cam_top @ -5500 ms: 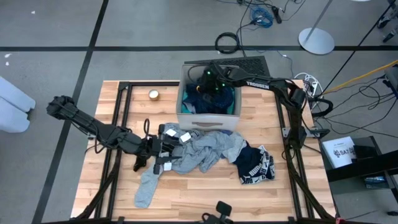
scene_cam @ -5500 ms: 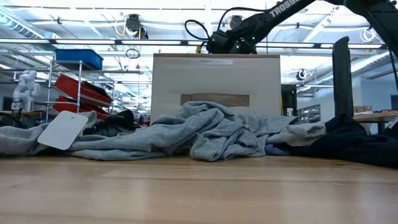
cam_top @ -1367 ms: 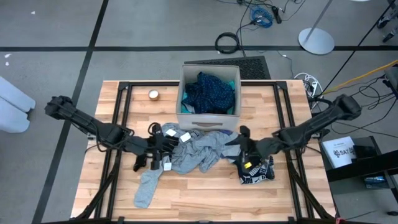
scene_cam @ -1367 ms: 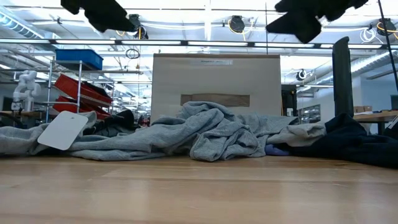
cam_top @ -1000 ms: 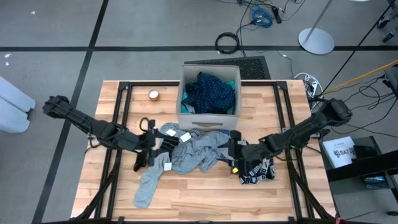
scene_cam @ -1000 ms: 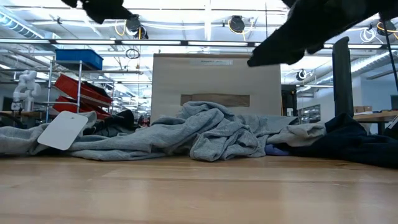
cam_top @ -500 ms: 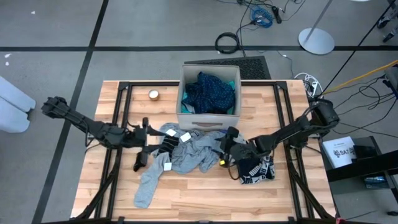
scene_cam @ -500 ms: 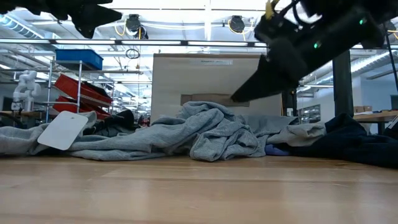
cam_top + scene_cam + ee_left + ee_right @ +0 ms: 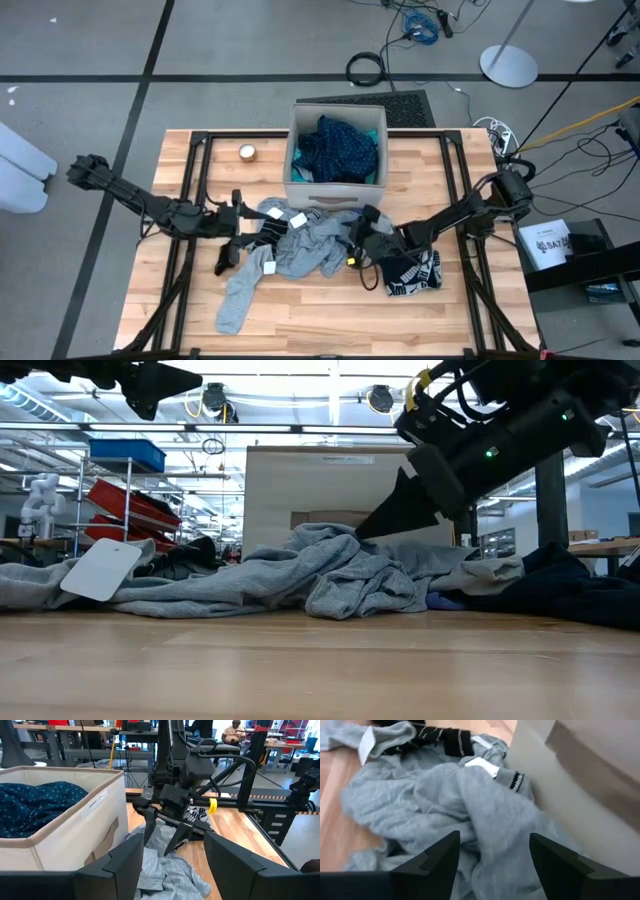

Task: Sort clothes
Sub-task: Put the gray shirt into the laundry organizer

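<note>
Wood first: the table (image 9: pixel 330 300) carries everything. At its far middle sits the beige box (image 9: pixel 336 190), navy dotted garment (image 9: pixel 342 148) piled inside with turquoise at its edge. In front of the box sprawls the grey heap (image 9: pixel 320 245), one long grey piece (image 9: pixel 236 295) trailing toward the near left corner. Right of the heap lies the black-and-white patterned garment (image 9: pixel 412 272). The right gripper (image 9: pixel 356 238) hangs low over the heap's right side, fingers spread, holding nothing. The left gripper (image 9: pixel 247 215) hovers at the heap's left edge, fingers apart, empty. A white tag (image 9: pixel 102 568) lies on the grey fabric.
</note>
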